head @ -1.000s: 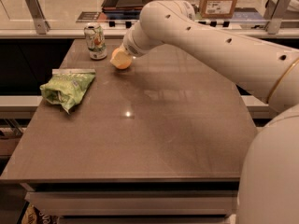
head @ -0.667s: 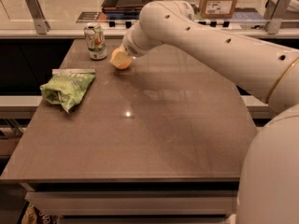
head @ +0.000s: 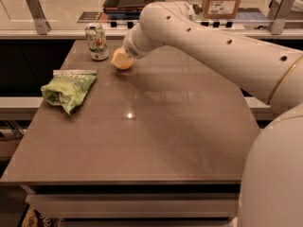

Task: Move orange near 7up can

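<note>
1. The gripper sat at the far left of the bench, hidden behind the white wrist, right against the round orange fruit; whether it gripped the fruit could not be told.
2. The orange rested on the brown bench, just right of the silver-and-green 7up can, with nothing between them.
3. A crumpled green chip bag lay nearer, well apart from both.
4. The white arm crossed the bench's far right.
</note>
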Tool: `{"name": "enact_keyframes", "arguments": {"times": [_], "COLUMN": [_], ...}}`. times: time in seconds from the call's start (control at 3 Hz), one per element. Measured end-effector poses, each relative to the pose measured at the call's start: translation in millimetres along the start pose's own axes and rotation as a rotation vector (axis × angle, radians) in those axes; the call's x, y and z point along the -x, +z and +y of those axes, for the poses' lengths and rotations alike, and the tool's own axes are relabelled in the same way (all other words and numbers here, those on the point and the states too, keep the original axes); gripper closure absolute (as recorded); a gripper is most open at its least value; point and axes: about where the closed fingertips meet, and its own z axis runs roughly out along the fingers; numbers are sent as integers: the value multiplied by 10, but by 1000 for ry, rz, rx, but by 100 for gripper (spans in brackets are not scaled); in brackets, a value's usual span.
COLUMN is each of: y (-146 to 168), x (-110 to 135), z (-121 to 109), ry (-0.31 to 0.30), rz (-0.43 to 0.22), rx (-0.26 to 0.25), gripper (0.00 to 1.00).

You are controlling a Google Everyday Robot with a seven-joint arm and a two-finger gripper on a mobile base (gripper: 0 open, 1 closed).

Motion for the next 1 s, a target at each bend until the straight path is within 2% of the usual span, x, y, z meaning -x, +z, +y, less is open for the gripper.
{"name": "enact_keyframes", "arguments": {"times": [0.33, 0.67, 1.0], "y": [0, 13, 13], "x": [1, 2, 2], "z": [1, 14, 14], "ry": [0, -1, -1], "rz": [0, 1, 1], "rx": [0, 3, 3], "gripper": [11, 0, 0]}}
